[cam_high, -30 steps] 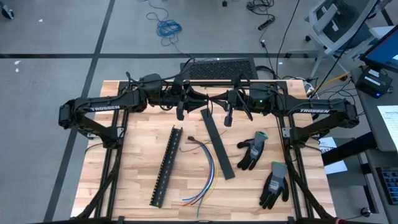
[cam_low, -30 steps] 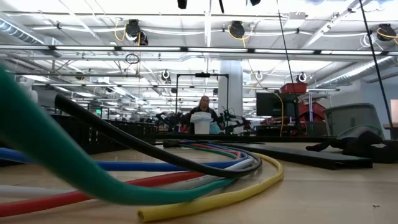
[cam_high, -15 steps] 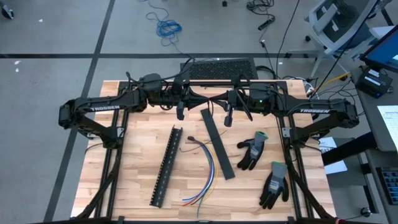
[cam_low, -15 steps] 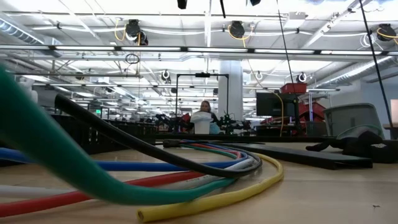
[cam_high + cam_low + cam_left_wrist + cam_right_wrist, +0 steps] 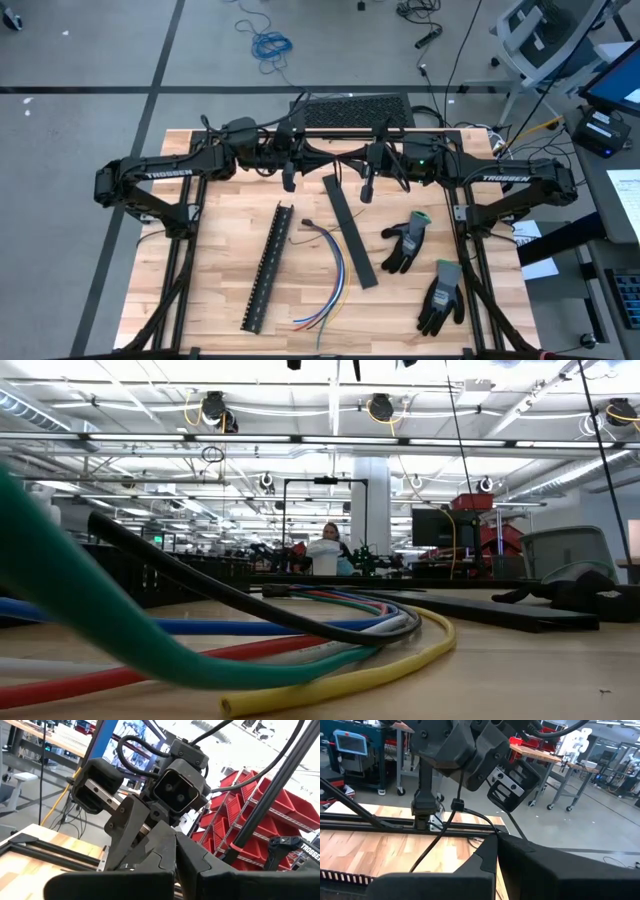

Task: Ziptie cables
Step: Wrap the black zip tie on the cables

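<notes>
The cables (image 5: pixel 326 272), a loose curved bundle of multicoloured wires, lie on the wooden table between a black slotted strip (image 5: pixel 268 268) and a flat black strip (image 5: pixel 350 232). They fill the foreground of the low view (image 5: pixel 300 650). Both arms are raised over the table's far part and face each other. My left gripper (image 5: pixel 289 175) and my right gripper (image 5: pixel 367 186) are both shut. A thin black ziptie with a small square head (image 5: pixel 456 803) hangs between them, high above the cables. My left gripper is shut where one ziptie strand (image 5: pixel 460 775) rises straight from the head to its fingers. The gripper's own body hides the contact. My right gripper pinches another strand's end (image 5: pixel 492 829) between its shut fingertips, coming level from the table's right. The ziptie hangs slack, clear of the table.
Two black gloves with green cuffs (image 5: pixel 405 245) (image 5: pixel 440 297) lie on the table's right part. A black rail (image 5: pixel 395 826) runs along the far edge. Bare wood lies at the near left. A person stands far off in the room (image 5: pixel 325 550).
My left gripper has shut. Neither arm has shifted, and the cables and strips lie as before.
</notes>
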You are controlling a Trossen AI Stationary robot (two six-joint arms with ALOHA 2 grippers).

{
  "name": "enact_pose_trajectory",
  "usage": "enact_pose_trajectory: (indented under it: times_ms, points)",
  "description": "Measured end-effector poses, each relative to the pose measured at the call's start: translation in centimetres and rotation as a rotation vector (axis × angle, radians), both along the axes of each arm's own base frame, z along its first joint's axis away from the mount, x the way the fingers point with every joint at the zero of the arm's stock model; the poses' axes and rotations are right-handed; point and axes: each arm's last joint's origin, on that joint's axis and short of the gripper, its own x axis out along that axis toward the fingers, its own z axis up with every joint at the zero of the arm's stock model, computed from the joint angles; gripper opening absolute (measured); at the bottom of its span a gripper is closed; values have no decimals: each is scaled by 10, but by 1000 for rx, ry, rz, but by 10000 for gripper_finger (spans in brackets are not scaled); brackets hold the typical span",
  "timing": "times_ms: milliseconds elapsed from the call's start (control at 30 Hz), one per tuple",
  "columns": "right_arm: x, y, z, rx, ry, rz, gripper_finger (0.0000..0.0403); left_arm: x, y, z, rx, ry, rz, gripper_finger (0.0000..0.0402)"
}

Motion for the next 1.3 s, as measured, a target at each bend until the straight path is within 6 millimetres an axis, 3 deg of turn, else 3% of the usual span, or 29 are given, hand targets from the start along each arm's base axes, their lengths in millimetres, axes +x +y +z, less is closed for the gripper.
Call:
enact_pose_trajectory:
  times_ms: [400, 833, 1033, 1167, 1300]
  points:
    - [-1, 1, -5, 36, 46, 21, 0, 0, 2, -1, -4, 7, 33, 1]
    - [-6, 6, -26, 77, 264, 75, 0, -4, 18, 2, -5, -19, 105, 0]
    - [-3, 7, -19, 67, 190, 80, 0, -6, 22, 11, -22, -53, 109, 1]
    - [-2, 4, -16, 48, 156, 73, 0, -10, 23, 22, -23, -99, 106, 18]
    - [-2, 2, -13, 31, 134, 66, 0, -21, 23, 32, -52, -121, 65, 62]
